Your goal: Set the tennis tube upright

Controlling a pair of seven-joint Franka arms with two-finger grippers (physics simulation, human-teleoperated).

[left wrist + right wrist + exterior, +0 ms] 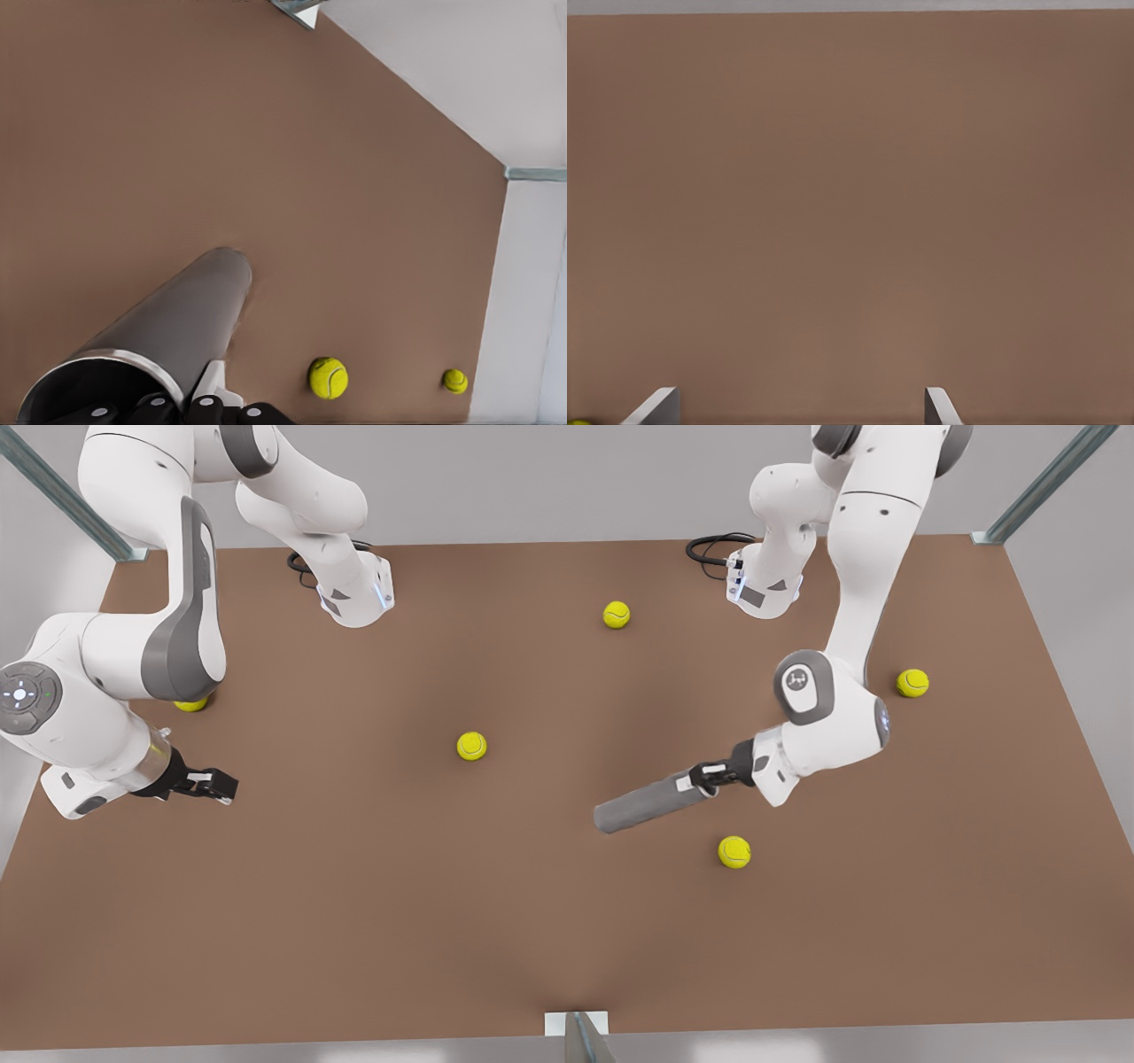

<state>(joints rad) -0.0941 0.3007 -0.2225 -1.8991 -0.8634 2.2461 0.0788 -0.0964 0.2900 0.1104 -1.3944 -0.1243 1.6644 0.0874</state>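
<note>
Tennis tube (642, 803), dull grey, pale-rimmed, lies tilted, clamped by left end effector (706, 777); right end effector (215, 786) spread, empty.

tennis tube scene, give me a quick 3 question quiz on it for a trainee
1. True or false: the plain dull grey cylindrical tennis tube stands upright on the brown table.
2. Which gripper holds the tube? A) the left gripper, at the front view's right. B) the right gripper, at the front view's left. C) neither.
3. How many small yellow-green tennis balls can you count in the front view?

Key:
1. False. It lies tilted low over the table.
2. A. Its jaws are shut on the tube's paler-rimmed end, and the right gripper waits with jaws open.
3. Five, one of them half hidden behind an arm.
</note>
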